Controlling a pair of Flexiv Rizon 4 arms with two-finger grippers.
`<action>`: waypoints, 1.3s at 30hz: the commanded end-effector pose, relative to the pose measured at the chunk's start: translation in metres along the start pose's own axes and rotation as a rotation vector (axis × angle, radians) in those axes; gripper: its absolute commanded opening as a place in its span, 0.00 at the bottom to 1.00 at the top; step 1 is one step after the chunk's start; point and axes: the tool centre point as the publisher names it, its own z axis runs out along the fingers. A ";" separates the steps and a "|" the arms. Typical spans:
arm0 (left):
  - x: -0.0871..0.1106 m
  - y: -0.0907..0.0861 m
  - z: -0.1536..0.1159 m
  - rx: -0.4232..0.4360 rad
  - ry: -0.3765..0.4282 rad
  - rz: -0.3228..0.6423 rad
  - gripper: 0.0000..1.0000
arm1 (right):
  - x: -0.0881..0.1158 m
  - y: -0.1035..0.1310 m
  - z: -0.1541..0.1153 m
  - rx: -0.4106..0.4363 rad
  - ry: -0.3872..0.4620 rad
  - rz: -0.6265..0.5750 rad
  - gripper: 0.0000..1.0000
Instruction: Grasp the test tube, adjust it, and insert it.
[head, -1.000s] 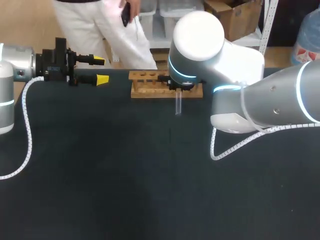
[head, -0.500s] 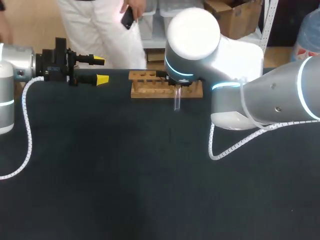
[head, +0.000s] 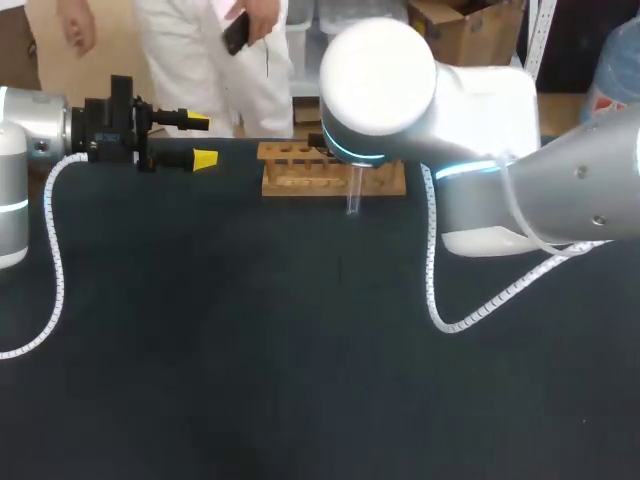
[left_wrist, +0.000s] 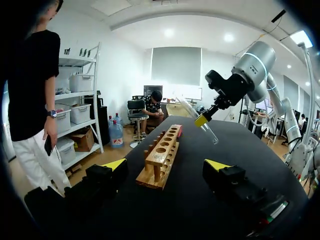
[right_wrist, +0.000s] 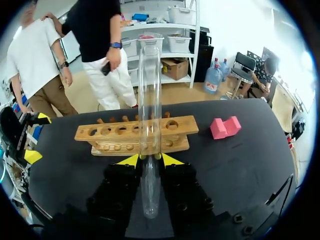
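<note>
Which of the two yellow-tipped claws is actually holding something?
The right gripper: its fingers clamp the glass test tube near the wooden rack. The left gripper is open and empty, over at the table's left side.

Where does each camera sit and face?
Head view: above and behind, looking down on the table; both arms enter, left hand open, right arm at the rack.
Left wrist: looks out along the left hand at the rack end-on and the right hand holding the test tube.
Right wrist: looks out along the right hand, shut on the test tube; rack ahead.
All three share rack and test tube.
</note>
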 end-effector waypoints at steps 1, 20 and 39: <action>0.001 0.000 0.000 0.000 -0.003 0.003 1.00 | 0.005 -0.003 -0.022 0.001 -0.042 0.002 0.00; 0.001 0.000 0.000 0.000 -0.003 0.003 1.00 | 0.007 0.004 -0.048 -0.010 -0.073 -0.011 0.00; 0.001 0.000 0.000 0.000 -0.003 0.003 1.00 | 0.007 0.005 -0.049 -0.033 -0.071 -0.012 0.00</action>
